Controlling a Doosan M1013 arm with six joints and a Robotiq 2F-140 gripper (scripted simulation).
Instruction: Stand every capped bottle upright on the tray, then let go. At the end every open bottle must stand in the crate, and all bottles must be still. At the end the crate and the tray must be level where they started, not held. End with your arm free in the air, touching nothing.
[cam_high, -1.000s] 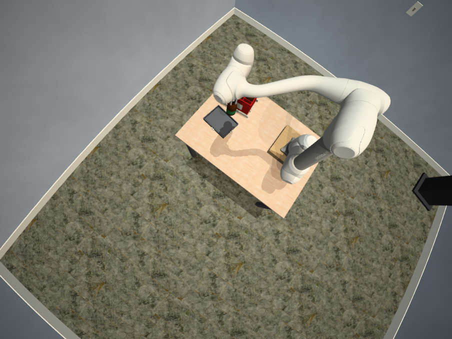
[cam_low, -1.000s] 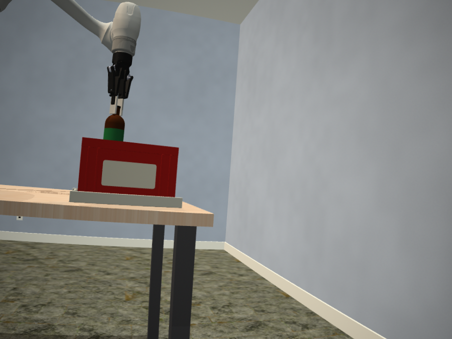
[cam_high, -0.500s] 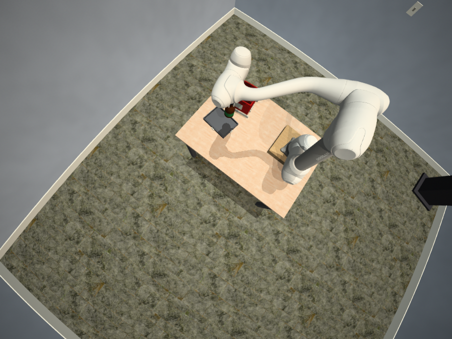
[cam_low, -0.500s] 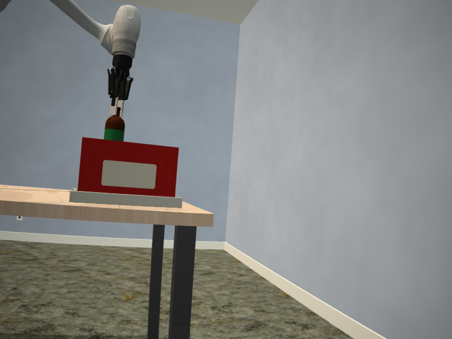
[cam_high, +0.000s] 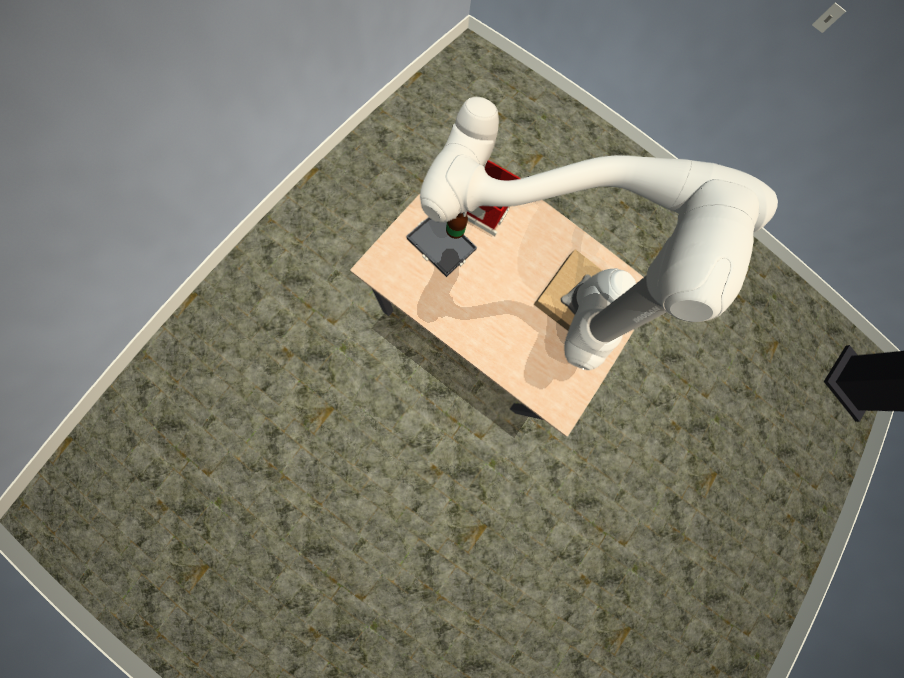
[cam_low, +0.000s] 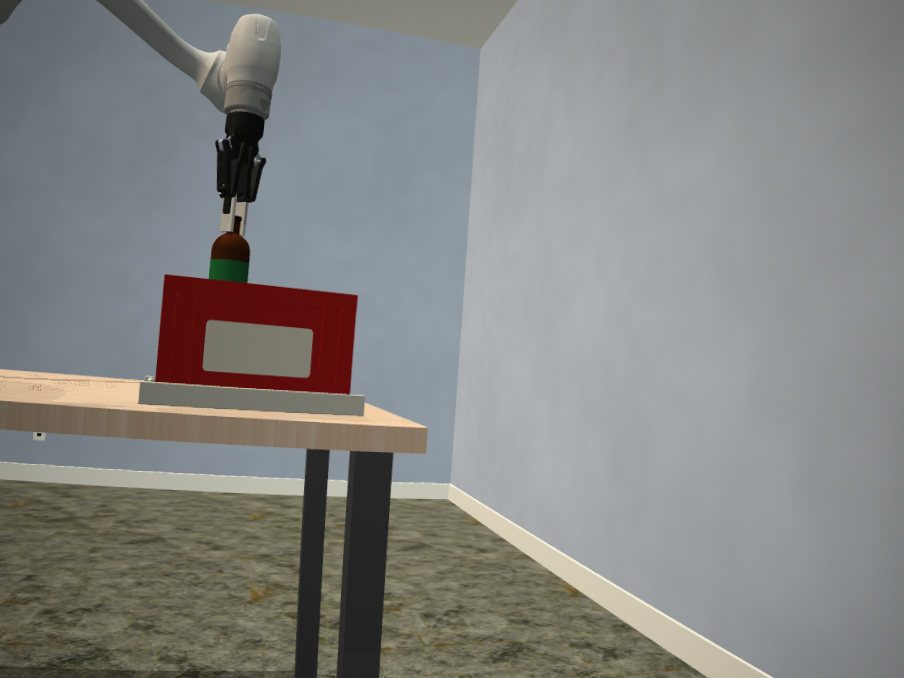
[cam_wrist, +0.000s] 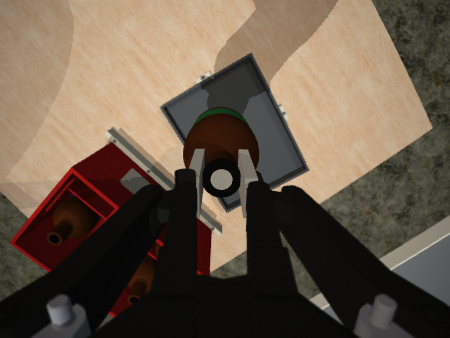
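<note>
Your table (cam_high: 503, 343) carries the red crate (cam_wrist: 44, 220) with open brown bottles standing in it and, beside it, the dark tray (cam_wrist: 280, 131), which holds no bottle yet. The gripper (cam_wrist: 221, 176) is clenched on the neck of the capped bottle (cam_wrist: 220, 134), hanging above the tray, long axis vertical, cap up; lowering and release remain.

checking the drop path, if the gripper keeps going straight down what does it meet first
The gripper points straight down, shut on the capped bottle. The bottle's base would likely meet the tray floor first; its height above the tray is unclear.
</note>
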